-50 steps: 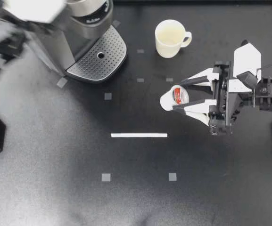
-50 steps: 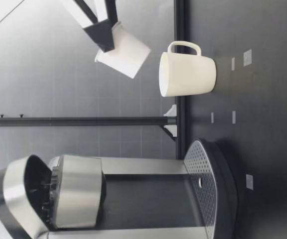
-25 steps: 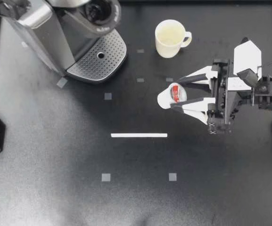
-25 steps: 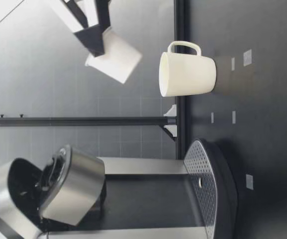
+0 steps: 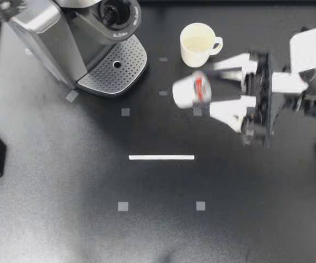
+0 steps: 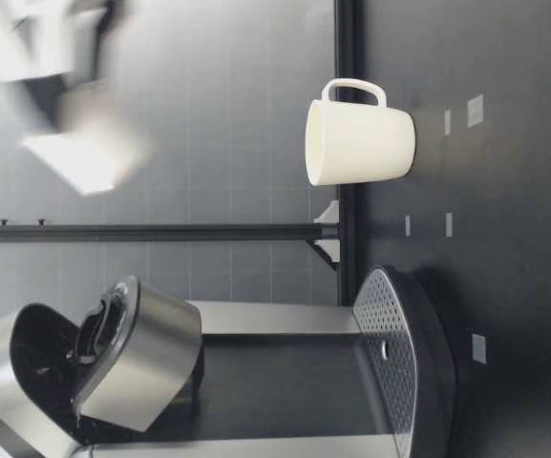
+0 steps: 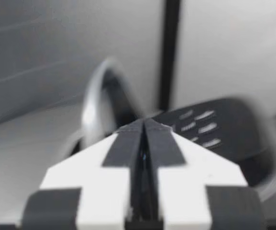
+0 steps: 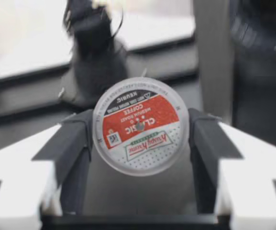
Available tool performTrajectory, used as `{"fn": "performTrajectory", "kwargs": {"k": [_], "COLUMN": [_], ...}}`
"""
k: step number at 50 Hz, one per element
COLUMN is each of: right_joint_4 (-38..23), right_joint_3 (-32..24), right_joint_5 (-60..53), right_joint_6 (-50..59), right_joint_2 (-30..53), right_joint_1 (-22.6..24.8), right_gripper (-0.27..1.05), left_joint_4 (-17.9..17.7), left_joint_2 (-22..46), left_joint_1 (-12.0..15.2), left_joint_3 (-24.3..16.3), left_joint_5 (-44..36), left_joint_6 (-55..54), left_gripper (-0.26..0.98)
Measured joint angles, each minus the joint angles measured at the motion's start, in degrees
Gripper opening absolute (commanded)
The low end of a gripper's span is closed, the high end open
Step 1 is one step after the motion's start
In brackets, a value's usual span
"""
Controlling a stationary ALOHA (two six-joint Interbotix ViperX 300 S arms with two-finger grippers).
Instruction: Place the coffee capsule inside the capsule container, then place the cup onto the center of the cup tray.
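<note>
My right gripper (image 5: 206, 87) is shut on the white coffee capsule (image 5: 189, 90), which has a red and white foil lid, and holds it in the air just in front of the cream cup (image 5: 197, 44). In the right wrist view the capsule (image 8: 140, 127) sits between both fingers (image 8: 73, 143), lid toward the camera. In the low view it hangs as a blur (image 6: 84, 153) high above the table. The coffee machine's lid (image 6: 132, 358) is tipped open, exposing the capsule container (image 5: 116, 13). The perforated cup tray (image 5: 116, 64) is bare. My left gripper (image 7: 145, 125) is shut on nothing, close to the machine's head.
A white tape strip (image 5: 161, 157) and several small grey squares mark the black table. The cup (image 6: 361, 143) stands upright, its handle pointing away from the machine. The table's black frame runs along the back and side edges.
My right gripper has risen and carried the capsule toward the machine and the cup. A second ago the machine was blurred, its lid moving; since half a second ago it stands still, lid open.
</note>
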Motion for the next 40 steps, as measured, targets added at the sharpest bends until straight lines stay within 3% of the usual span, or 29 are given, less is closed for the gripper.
{"fn": "performTrajectory", "kwargs": {"k": [13, 25, 40], "right_joint_4": [-0.2, -0.2, -0.3], "right_joint_3": [-9.3, -19.3, -27.2], "right_joint_5": [2.5, 9.5, 13.7], "right_joint_6": [-5.4, -10.4, -12.3], "right_joint_2": [3.2, 10.7, 16.7], "right_joint_1": [-7.3, -9.0, -9.8], "right_gripper": [0.48, 0.48, 0.49], "left_joint_4": [0.1, 0.1, 0.1], "left_joint_2": [-4.7, -5.4, -5.4], "left_joint_1": [0.0, 0.0, 0.0], "left_joint_3": [4.0, 4.9, 5.5], "left_joint_5": [-5.4, -5.4, -5.4], "left_joint_6": [-2.1, -2.2, -2.1], "left_gripper": [0.09, 0.09, 0.09]}}
